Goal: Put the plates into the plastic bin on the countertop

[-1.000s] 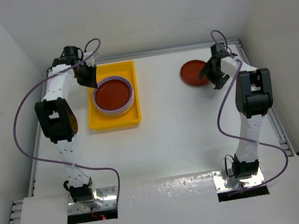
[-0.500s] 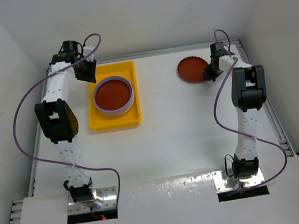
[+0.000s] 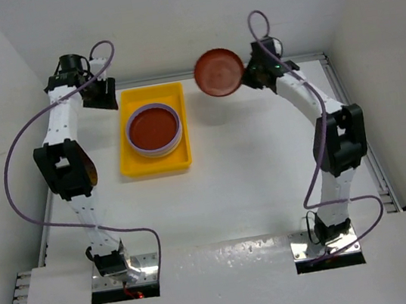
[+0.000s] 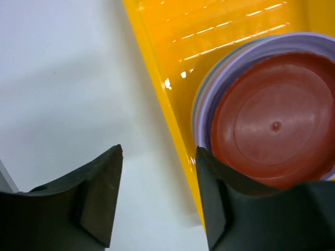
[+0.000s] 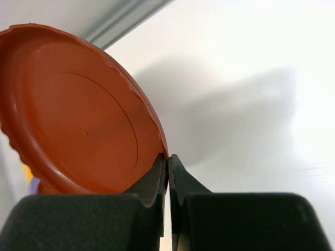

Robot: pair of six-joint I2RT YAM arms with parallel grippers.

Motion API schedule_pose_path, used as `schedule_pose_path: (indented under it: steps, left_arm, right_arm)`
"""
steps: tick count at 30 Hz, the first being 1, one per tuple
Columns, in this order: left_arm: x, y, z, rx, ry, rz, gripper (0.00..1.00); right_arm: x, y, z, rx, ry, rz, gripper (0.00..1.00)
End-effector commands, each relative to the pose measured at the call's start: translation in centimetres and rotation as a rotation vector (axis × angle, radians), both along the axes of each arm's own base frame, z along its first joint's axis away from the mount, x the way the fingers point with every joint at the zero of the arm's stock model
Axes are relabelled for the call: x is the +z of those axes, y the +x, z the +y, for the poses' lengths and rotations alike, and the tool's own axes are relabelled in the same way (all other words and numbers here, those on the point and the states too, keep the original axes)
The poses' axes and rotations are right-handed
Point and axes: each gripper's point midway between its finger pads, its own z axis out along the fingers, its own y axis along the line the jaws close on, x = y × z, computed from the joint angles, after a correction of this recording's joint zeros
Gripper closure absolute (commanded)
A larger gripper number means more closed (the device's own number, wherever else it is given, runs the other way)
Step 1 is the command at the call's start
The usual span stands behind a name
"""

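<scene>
From above, the countertop [image 3: 253, 183] carries the plastic bin [image 3: 130, 167] with stacked plates [image 3: 154, 129] inside, and a dark red plate [image 3: 218, 73] hangs just right of the bin's far corner. Only the wrist views settle the grips: the right gripper [image 5: 168, 170] pinches that plate's rim, and the left gripper [image 4: 159, 157] stands apart, empty, over the bin's left wall.

This looks like a robotics lab test cell rather than a home. A bare white worktop [image 3: 238, 185] with a thin metal edge rail [image 3: 380, 171] is boxed in by plain white panels [image 3: 168, 19]. The left arm [image 3: 67, 164] and right arm [image 3: 337, 143] are bolted at its near edge, trailing loose purple cables [image 3: 8, 175].
</scene>
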Motion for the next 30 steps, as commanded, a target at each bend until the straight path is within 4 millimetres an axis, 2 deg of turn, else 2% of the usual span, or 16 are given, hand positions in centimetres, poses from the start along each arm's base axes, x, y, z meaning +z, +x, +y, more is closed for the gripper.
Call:
schedule_pose_path:
  steps: [1,3,4,5,6,7,8,9,10,13,17,18,19,22,27,30]
  left_arm:
    - [7.3,-0.7,-4.9,-0.179,-0.026,-0.18,0.37]
    - [8.7,-1.0,-6.5,-0.252,-0.033,-0.22,0.32]
    - [8.9,-1.2,-7.7,-0.291,-0.068,-0.225,0.3]
    - [10.5,-1.3,-8.0,-0.303,-0.074,-0.261,0.3]
    - [10.5,-1.3,-8.2,-0.317,-0.077,-0.265,0.29]
    - [11.1,-1.6,-8.4,-0.326,-0.084,-0.277,0.29]
    - [11.5,-1.5,-8.4,-0.327,-0.083,-0.287,0.29]
    - [11.5,-1.5,-8.4,-0.327,-0.083,-0.287,0.29]
    - [11.5,-1.5,-8.2,-0.321,-0.076,-0.286,0.29]
    - [10.4,-1.2,-6.7,-0.239,-0.05,-0.254,0.29]
    - [9.5,-0.6,-3.8,-0.099,0.013,-0.232,0.29]
    - [9.4,-0.5,-1.9,-0.025,0.034,-0.223,0.29]
    - [9.2,-0.4,-1.1,0.003,0.036,-0.222,0.29]
    - [8.7,-0.6,0.8,0.055,0.038,-0.208,0.29]
    - [8.2,-0.8,1.9,0.083,0.034,-0.203,0.29]
    - [7.9,-0.9,1.9,0.083,0.033,-0.194,0.29]
  right_arm:
    - [4.4,-0.6,7.8,0.212,-0.061,-0.124,1.0]
    - [4.3,-1.4,11.0,0.293,-0.094,-0.124,1.0]
    - [5.6,-0.7,12.4,0.324,-0.102,-0.16,1.0]
    - [4.4,-1.6,15.8,0.4,-0.118,-0.145,1.0]
    - [2.7,-1.5,16.6,0.421,-0.135,-0.11,1.0]
    - [4.2,-1.0,17.9,0.438,-0.124,-0.145,1.0]
    - [4.1,-1.0,20.0,0.485,-0.112,-0.144,1.0]
    - [2.3,-1.3,21.6,0.516,-0.111,-0.109,1.0]
    - [3.5,-1.4,23.2,0.541,-0.098,-0.131,1.0]
    - [2.3,-1.4,25.7,0.579,-0.102,-0.145,1.0]
    - [-0.7,-1.8,27.0,0.601,-0.122,-0.107,1.0]
    - [-0.7,-1.8,27.2,0.601,-0.124,-0.104,1.0]
    - [-1.9,-1.8,27.3,0.603,-0.131,-0.084,1.0]
    - [-2.7,-2.0,27.9,0.617,-0.13,-0.073,1.0]
    - [-3.8,-2.4,28.5,0.646,-0.159,-0.068,0.99]
    - [-4.4,-2.6,28.7,0.654,-0.157,-0.06,0.85]
